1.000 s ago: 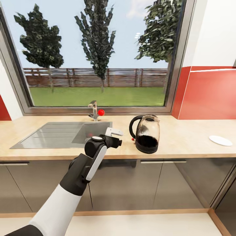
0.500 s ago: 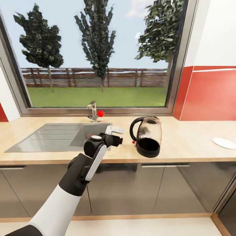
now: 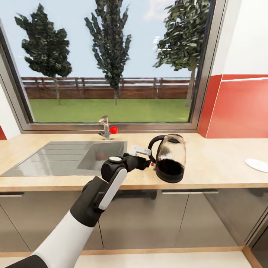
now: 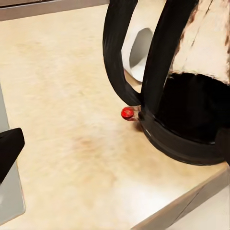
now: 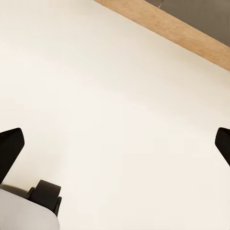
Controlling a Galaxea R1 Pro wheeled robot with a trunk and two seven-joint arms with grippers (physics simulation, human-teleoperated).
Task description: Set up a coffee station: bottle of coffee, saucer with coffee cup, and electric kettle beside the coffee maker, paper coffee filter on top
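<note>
The electric kettle, clear glass with dark liquid and a black base, stands on the kitchen countertop right of the sink. My left gripper is open and level with the kettle's black loop handle, just left of it. In the left wrist view the handle and the kettle body are close ahead, with a red switch at the base; the left gripper touches nothing. The white saucer lies at the counter's far right. My right gripper hangs open over pale floor.
A steel sink with a faucet is set into the counter left of the kettle. A large window runs behind, and a red backsplash rises at the right. Dark grey cabinet fronts sit below the counter.
My left gripper has moved right, from beside the sink up to the kettle's handle. The head view has drifted slightly, so the saucer sits nearer the picture's edge.
</note>
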